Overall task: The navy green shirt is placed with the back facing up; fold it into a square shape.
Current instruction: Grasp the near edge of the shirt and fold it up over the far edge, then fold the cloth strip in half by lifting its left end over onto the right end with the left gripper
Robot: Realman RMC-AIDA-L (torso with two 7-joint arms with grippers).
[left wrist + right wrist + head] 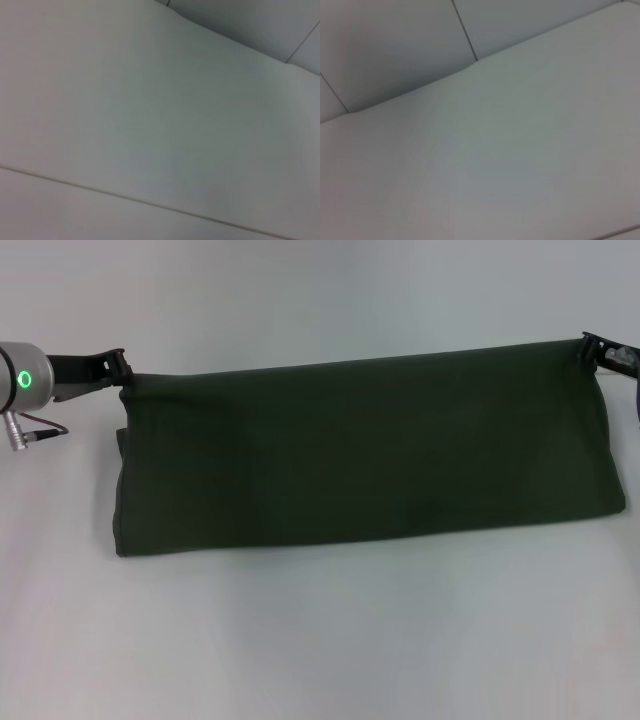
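Note:
The navy green shirt shows in the head view as a wide dark olive band, plain side up, held stretched between both arms with its lower fold resting on the white table. At the shirt's upper left corner my left gripper is shut on the cloth. My right gripper is shut on the upper right corner. The top edge runs taut from one gripper to the other. Neither wrist view shows the shirt or any fingers, only white surface.
White table surface lies in front of and behind the shirt. The wrist views show the table edge and pale floor seams beyond it.

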